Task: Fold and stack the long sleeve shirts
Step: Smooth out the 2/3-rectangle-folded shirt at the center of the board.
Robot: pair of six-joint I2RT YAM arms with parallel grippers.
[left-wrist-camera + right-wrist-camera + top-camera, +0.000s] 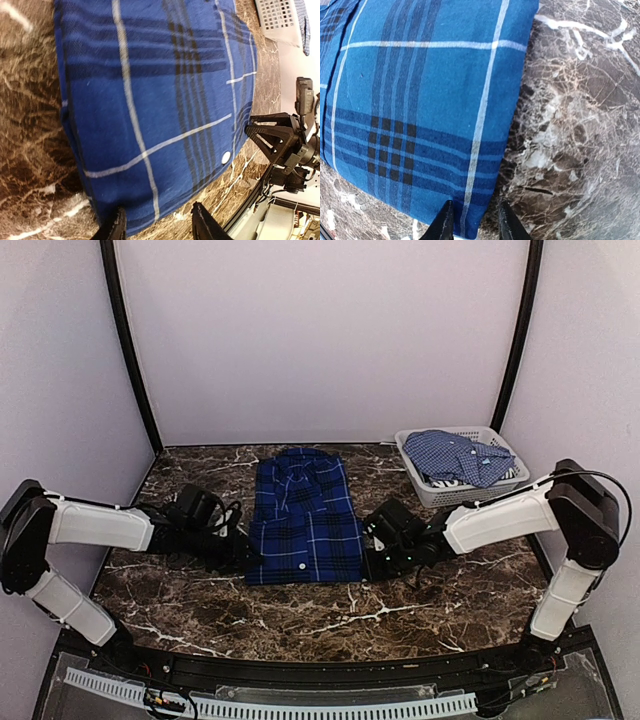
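The dark royal-blue plaid shirt [303, 517] lies folded into a narrow rectangle on the marble table, collar at the far end. It partly fills the left wrist view [150, 100] and the right wrist view [420, 100]. My left gripper [240, 550] is open at the shirt's near left corner, its jaws straddling the hem [157, 222]. My right gripper [372, 545] is open at the near right corner, its jaws astride the edge [472, 222]. The lighter blue fine-checked shirt [456, 457] lies crumpled in the basket at the back right.
The pale lattice basket [440, 492] stands at the back right of the table, close beside my right arm; a corner of it shows in the left wrist view [280, 20]. Dark marble table [300, 615] with pale walls on three sides.
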